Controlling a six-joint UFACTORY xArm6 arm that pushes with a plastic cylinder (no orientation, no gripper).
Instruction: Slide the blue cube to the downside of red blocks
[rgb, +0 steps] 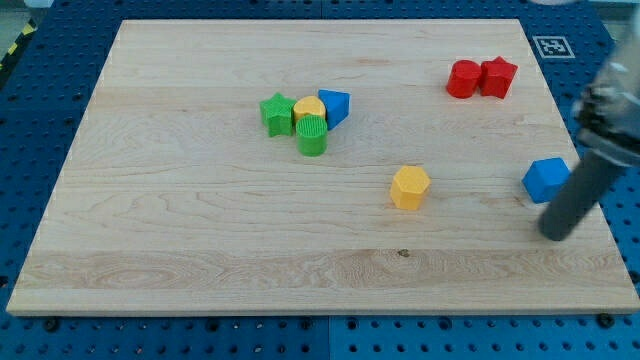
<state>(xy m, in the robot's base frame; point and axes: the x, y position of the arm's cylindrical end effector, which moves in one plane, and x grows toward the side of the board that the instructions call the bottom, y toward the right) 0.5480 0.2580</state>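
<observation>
The blue cube (546, 179) is touched from the view's lower right by my tip (553, 235), a clawless rod, and the red blocks (481, 78) are found toward the view's top right.

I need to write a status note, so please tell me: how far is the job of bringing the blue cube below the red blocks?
Done: nothing clearly yet. In hand: my tip sits just beside the blue cube, at its lower right. Left: the cube lies below the two red blocks but off to the view's right, so it probably needs sliding left.
</observation>
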